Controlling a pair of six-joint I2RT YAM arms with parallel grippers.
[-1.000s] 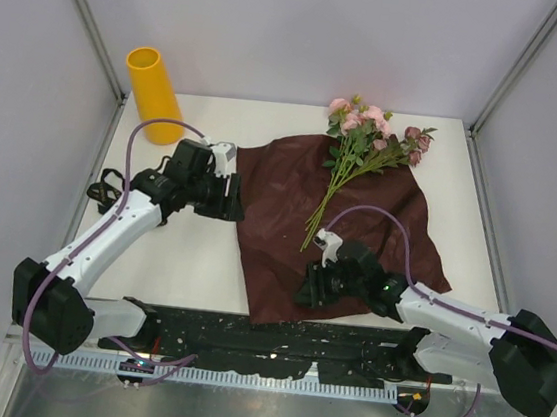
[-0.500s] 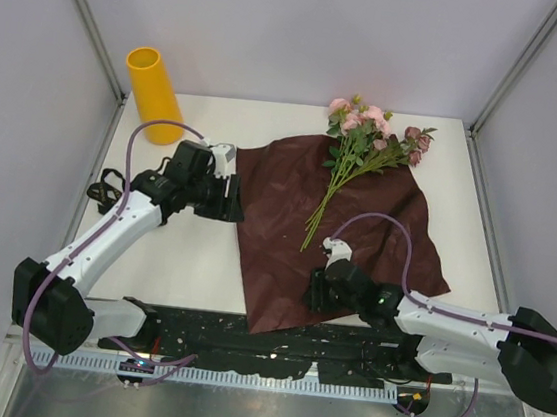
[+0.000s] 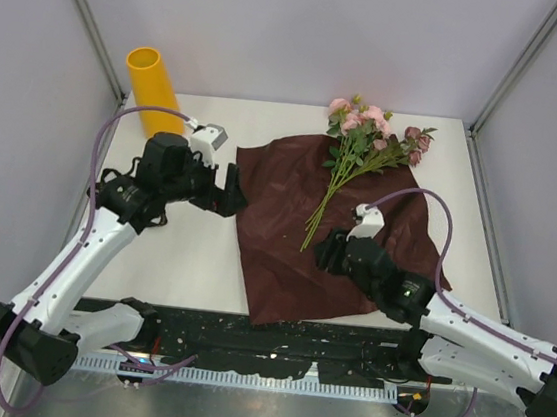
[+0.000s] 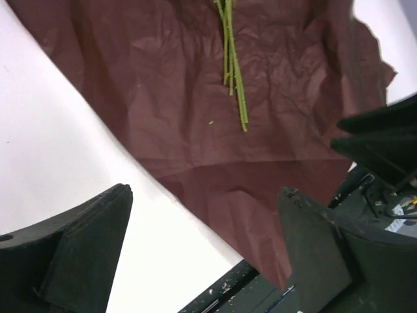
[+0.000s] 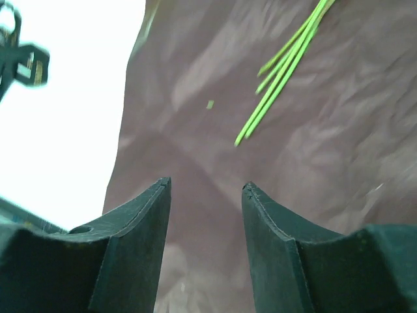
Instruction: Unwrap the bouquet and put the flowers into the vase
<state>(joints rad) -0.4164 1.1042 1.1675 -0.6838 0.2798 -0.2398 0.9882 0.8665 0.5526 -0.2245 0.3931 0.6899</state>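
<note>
White-shelled left arm point(image 3: 76, 261) and right arm point(image 3: 486, 328) have black joints and mauve cables point(image 3: 100, 153). Their pincer fingers point(image 5: 133, 251) seem dark green-black.

The left hand point(image 4: 205, 195) hangs with its two dark fingers point(image 4: 85, 248) spread wide and nothing between them. Beyond them a crumpled dark red paper sheet point(image 4: 163, 98) lies on the white counter point(image 4: 52, 150). Thin green stems point(image 4: 233, 72) rest on the sheet's upper part.

flowers point(image 3: 369, 136) on paper point(image 3: 275, 238), vase point(image 3: 154, 94) — back left
</note>
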